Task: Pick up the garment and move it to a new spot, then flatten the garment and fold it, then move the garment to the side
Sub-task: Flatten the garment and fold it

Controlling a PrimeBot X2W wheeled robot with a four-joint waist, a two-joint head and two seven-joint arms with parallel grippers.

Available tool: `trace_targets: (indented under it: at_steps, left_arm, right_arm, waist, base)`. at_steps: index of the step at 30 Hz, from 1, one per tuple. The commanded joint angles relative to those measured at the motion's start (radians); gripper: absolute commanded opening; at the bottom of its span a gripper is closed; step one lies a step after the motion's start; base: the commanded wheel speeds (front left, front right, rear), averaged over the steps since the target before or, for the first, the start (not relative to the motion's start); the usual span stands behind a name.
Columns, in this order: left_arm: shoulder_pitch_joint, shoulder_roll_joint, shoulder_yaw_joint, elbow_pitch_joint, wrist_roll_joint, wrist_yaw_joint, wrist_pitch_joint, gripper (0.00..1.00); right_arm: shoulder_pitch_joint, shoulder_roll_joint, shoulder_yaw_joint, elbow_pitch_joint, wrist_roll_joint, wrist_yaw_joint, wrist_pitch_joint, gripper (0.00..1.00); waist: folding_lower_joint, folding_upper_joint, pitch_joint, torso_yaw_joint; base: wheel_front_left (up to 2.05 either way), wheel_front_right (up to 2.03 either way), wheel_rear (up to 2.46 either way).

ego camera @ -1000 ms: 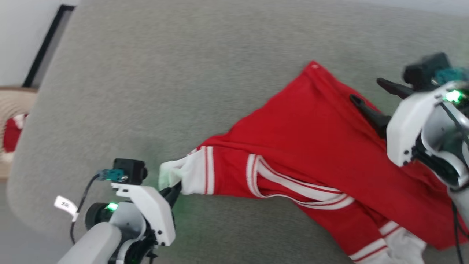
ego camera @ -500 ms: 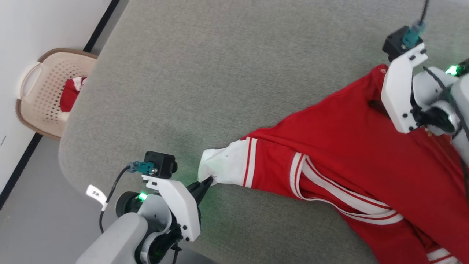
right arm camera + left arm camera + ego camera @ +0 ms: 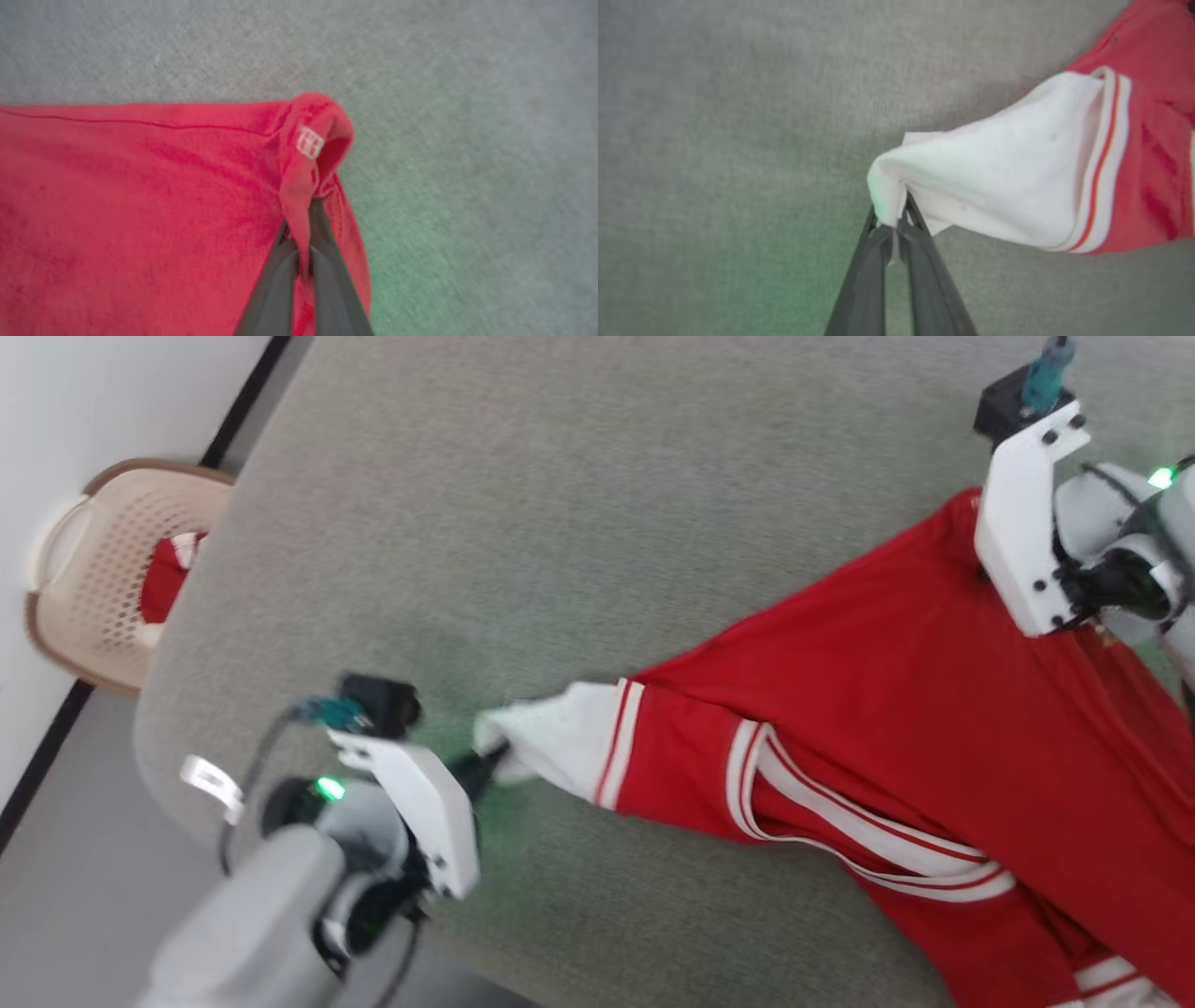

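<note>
Red garment (image 3: 887, 644): our left gripper (image 3: 896, 224) pinches its white cuff (image 3: 994, 182), our right gripper (image 3: 304, 242) its corner; white tag (image 3: 310, 142) unreadable

No text reads clearly. A small white label (image 3: 310, 142) sits on the pinched red corner of the garment (image 3: 140, 210) in the right wrist view; it carries pale grid-like marks, possibly letters or digits, too blurred to make out. In the head view a white tag (image 3: 212, 782) hangs on the dark cable (image 3: 280, 733) by the left wrist, its marking smeared beyond reading.
</note>
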Motion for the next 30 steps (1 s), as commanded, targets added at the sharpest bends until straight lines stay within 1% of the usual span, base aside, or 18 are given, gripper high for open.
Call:
trace_targets:
  at_steps: [1,3,4,12,16,19,22,25,30]
  left_arm:
    - [-0.038,0.024,0.016,-0.013,0.005,0.006,0.014,0.00]
    - [-0.069,0.053,0.035,-0.027,0.004,0.012,0.034,0.00]
    - [-0.069,0.053,0.035,-0.027,0.004,0.012,0.034,0.00]
    - [-0.233,0.208,0.092,-0.103,0.031,0.045,0.172,0.00]
    - [-0.327,0.261,0.111,-0.113,0.032,0.052,0.252,0.00]
    - [-0.401,0.281,0.116,-0.109,0.040,0.057,0.307,0.00]
    - [-0.471,0.288,0.117,-0.094,0.051,0.056,0.346,0.00]
    - [-0.564,0.280,0.116,-0.057,0.066,0.047,0.379,0.00]
    - [-0.673,0.260,0.115,0.004,0.092,0.028,0.383,0.00]
  right_arm:
    - [-0.015,-0.027,0.003,-0.007,0.009,-0.003,-0.030,0.00]
    - [-0.035,-0.034,-0.002,-0.031,0.023,-0.003,-0.064,0.00]
    - [-0.035,-0.034,-0.002,-0.031,0.023,-0.003,-0.064,0.00]
    - [-0.064,-0.094,-0.036,-0.113,0.066,-0.002,-0.172,0.00]
    - [-0.069,-0.118,-0.056,-0.153,0.071,-0.003,-0.207,0.00]
    - [-0.070,-0.126,-0.078,-0.179,0.069,-0.003,-0.225,0.00]
    - [-0.075,-0.126,-0.105,-0.198,0.058,-0.003,-0.238,0.00]
    - [-0.080,-0.115,-0.150,-0.212,0.042,-0.003,-0.256,0.00]
    - [-0.083,-0.095,-0.212,-0.230,0.008,-0.003,-0.272,0.00]
  waist:
    - [0.0000,0.0000,-0.012,-0.029]
    - [0.0000,0.0000,-0.020,-0.051]
    - [0.0000,0.0000,-0.020,-0.051]
    - [0.0000,0.0000,-0.065,-0.151]
    - [0.0000,0.0000,-0.096,-0.196]
    - [0.0000,0.0000,-0.120,-0.228]
    - [0.0000,0.0000,-0.142,-0.256]
    - [0.0000,0.0000,-0.167,-0.287]
    - [0.0000,0.0000,-0.183,-0.312]
  base:
    - [0.00,0.00,0.00]
    - [0.00,0.00,0.00]
    - [0.00,0.00,0.00]
    - [0.00,0.00,0.00]
    - [0.00,0.00,0.00]
    - [0.00,0.00,0.00]
    - [0.00,0.00,0.00]
    - [0.00,0.00,0.00]
    - [0.00,0.00,0.00]
